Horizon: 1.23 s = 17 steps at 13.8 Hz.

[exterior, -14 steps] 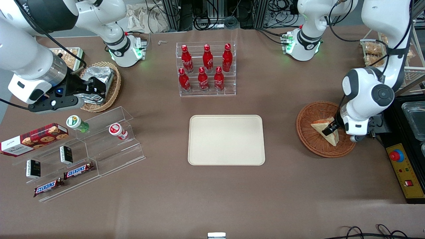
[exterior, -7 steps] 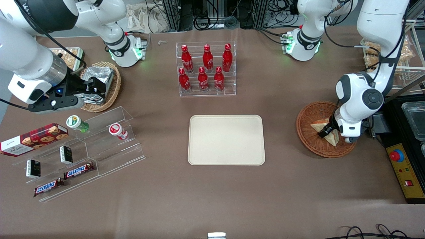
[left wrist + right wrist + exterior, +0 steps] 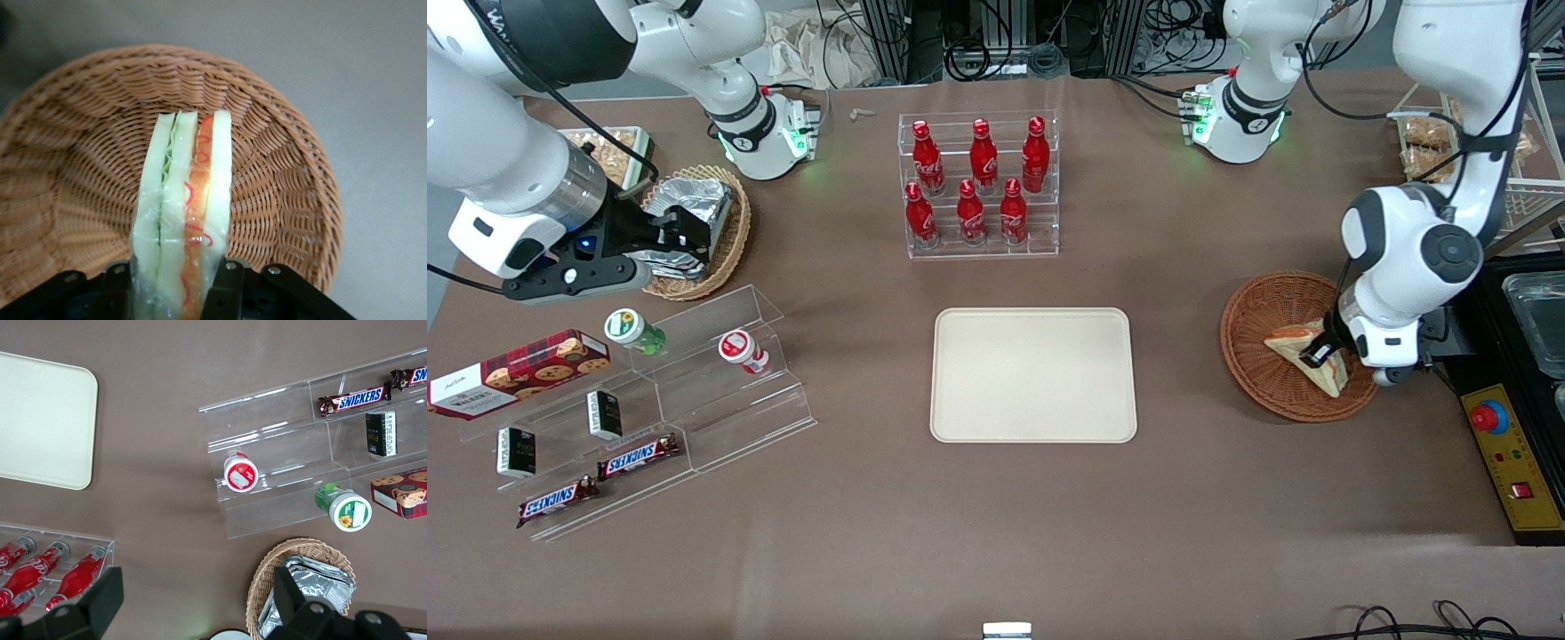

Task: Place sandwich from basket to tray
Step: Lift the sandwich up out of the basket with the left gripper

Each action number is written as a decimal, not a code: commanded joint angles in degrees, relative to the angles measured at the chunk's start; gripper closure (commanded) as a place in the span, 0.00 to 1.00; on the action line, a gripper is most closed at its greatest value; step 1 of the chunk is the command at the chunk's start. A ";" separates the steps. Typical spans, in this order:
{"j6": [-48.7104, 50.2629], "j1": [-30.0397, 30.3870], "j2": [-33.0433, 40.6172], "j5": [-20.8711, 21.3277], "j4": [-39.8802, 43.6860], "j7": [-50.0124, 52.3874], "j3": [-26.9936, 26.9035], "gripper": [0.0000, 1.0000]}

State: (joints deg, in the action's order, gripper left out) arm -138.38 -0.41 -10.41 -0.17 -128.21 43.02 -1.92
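Note:
The sandwich is a pale bread wedge with red, green and yellow filling, inside the reddish-brown wicker basket toward the working arm's end of the table. My left gripper is down in the basket, its two black fingers pressed against the sandwich's two bread faces. In the left wrist view the sandwich stands on edge between the gripper fingers, over the basket's woven floor. The cream tray lies bare at the table's middle, also in the right wrist view.
A clear rack of red bottles stands farther from the camera than the tray. Acrylic shelves with snacks and a tan basket with foil packs lie toward the parked arm's end. A yellow control box sits beside the basket.
The left wrist swung a little toward the tray and back. The sandwich shifted slightly with the gripper and ended a bit nearer the camera, still in the basket.

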 commanded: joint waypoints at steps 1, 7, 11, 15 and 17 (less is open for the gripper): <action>16.41 0.05 2.41 0.96 9.52 0.59 0.52 1.00; 43.69 -0.47 3.46 -0.10 32.03 -7.59 4.28 1.00; 49.87 -0.65 3.55 -0.18 37.59 -9.96 8.24 1.00; 48.91 -0.74 3.29 -5.54 36.90 -16.30 14.48 1.00; 46.38 -0.82 2.68 -5.28 35.06 -16.21 19.22 1.00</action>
State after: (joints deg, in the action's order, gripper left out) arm -90.20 -1.41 -7.16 -4.62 -92.02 28.04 13.93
